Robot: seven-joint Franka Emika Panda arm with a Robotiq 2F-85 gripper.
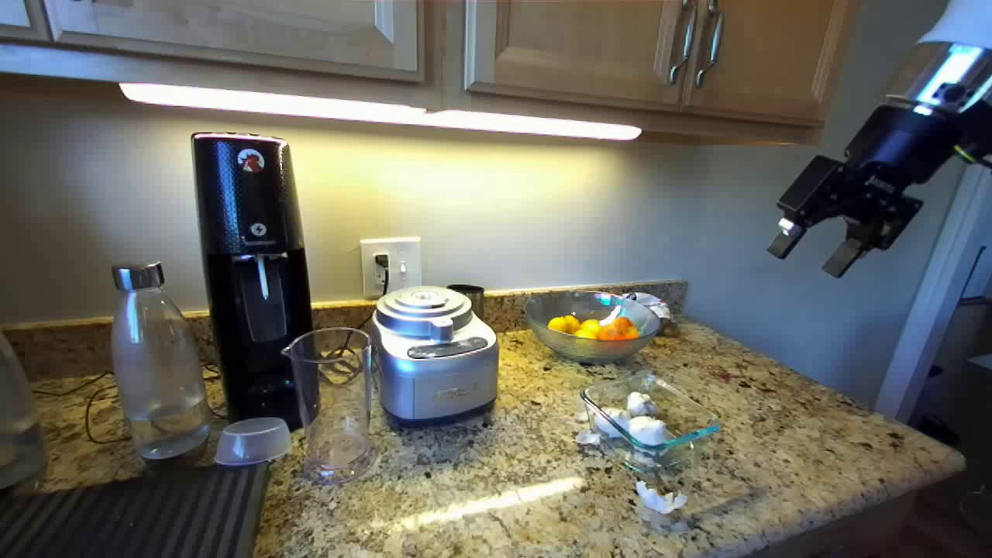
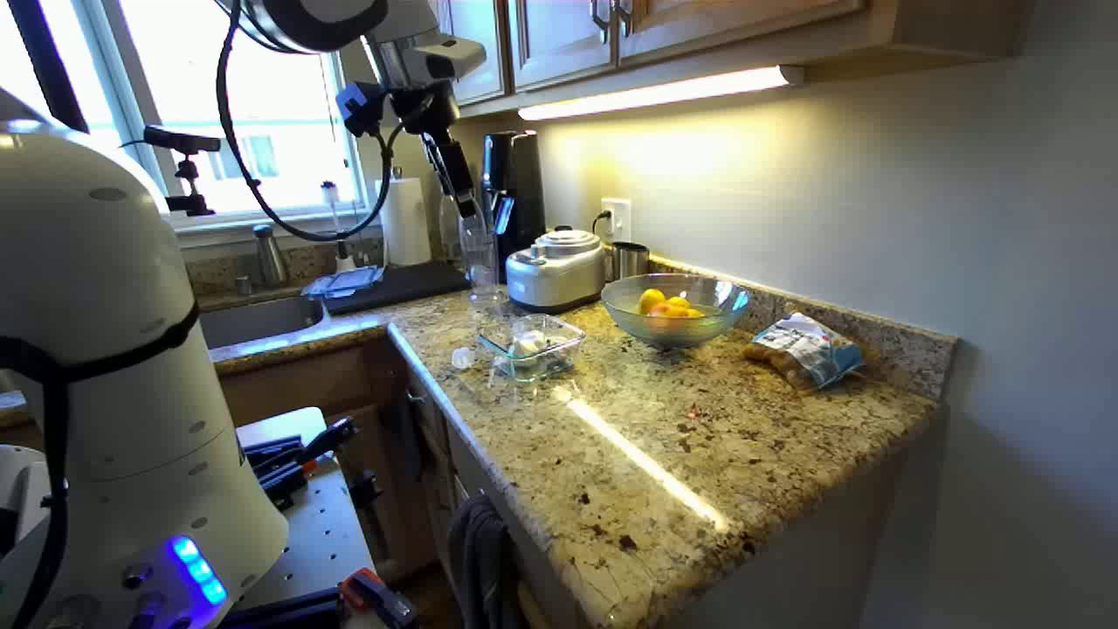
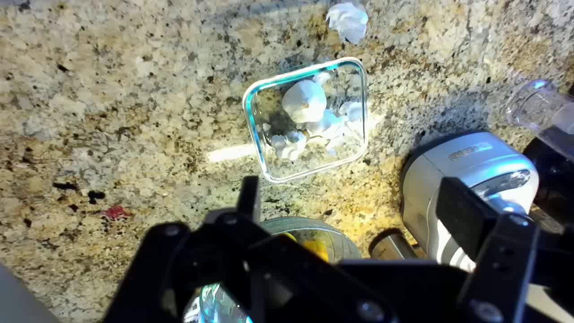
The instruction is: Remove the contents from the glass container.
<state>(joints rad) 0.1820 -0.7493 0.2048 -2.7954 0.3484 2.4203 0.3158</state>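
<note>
The glass container is a low clear dish with a teal-tinted rim on the granite counter, in both exterior views (image 1: 690,435) (image 2: 534,377) and the wrist view (image 3: 252,121). Its contents are a few white rounded pieces resting inside (image 1: 647,428); they also show in an exterior view (image 2: 528,341) and the wrist view (image 3: 305,101), with smaller white flakes around them. My gripper (image 1: 811,252) is open and empty, held well above the counter, its fingers pointing down. In the wrist view its fingers (image 3: 350,186) are wide apart, below the dish in the picture.
A white papery scrap (image 1: 660,498) lies outside the dish. A glass bowl of orange and yellow fruit (image 1: 593,353) and a silver appliance base (image 1: 440,380) stand close by. A tall clear beaker (image 1: 337,411), a black machine (image 1: 252,279) and a snack bag (image 2: 808,349) are farther off. Cabinets (image 1: 573,46) hang above.
</note>
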